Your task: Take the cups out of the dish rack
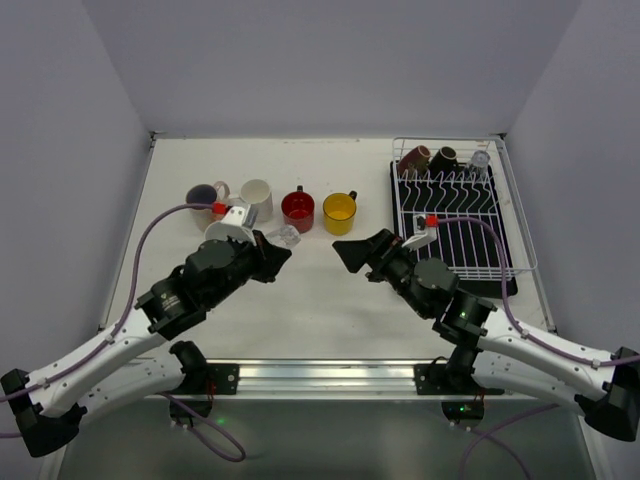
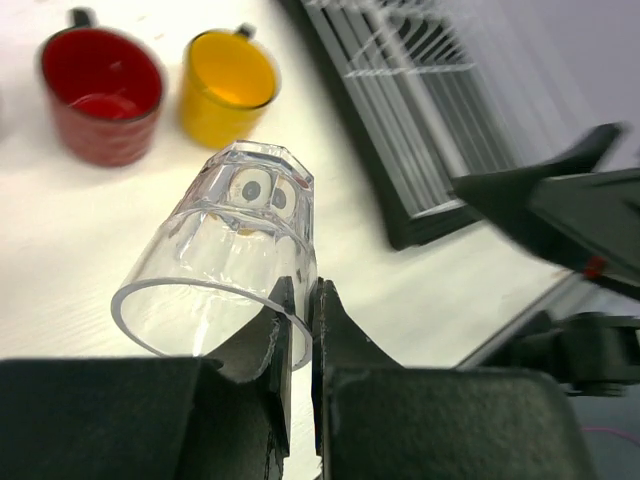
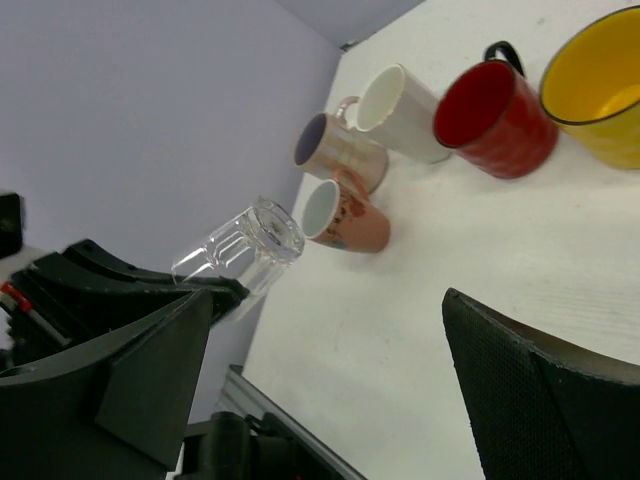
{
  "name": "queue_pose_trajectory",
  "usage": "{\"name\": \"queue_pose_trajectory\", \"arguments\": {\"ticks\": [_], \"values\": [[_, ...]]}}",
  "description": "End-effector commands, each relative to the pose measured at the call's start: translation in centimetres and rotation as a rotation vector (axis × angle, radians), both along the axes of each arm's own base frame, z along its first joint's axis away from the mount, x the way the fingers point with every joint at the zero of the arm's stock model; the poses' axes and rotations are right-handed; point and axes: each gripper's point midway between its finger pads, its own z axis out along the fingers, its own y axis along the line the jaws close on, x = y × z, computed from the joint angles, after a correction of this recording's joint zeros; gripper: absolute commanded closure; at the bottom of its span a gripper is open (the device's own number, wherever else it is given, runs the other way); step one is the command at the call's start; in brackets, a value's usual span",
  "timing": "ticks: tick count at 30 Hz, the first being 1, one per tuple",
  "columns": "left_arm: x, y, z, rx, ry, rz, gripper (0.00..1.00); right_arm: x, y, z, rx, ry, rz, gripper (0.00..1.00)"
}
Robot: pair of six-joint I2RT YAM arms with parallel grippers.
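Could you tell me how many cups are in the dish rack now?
3, along the far end of the white wire dish rack: a brown mug at left, a black mug beside it, a small clear glass at right. The right arm hides its near-left corner.

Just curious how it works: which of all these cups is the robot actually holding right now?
The clear glass, tilted, pinched at its rim by the left gripper. The red mug and yellow mug stand free on the table.

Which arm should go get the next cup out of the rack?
Right, probably. The right gripper is open and empty, beside the dish rack, where cups stand at the far end. The left gripper is shut on a clear glass.
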Motion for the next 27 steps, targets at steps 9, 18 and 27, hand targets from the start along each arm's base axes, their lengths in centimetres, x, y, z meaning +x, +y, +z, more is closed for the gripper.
{"name": "queue_pose_trajectory", "arguments": {"ticks": [9,18,27], "values": [[6.3,6.3,-9.2,0.593,0.302,0.049,1.0,-1.1,-5.1,-2.7,-0.39,0.028,-0.056,0.01],[9.8,5.1,-14.8,0.696,0.478,-0.019,1.0,-1.6,-5.2,-4.8,-0.449,0.034,-0.016,0.01],[10.0,6.7,-18.3,0.807,0.611,-0.043,0.99,-1.8,-4.8,-5.9,-0.508,0.045,0.021,0.01]]}}
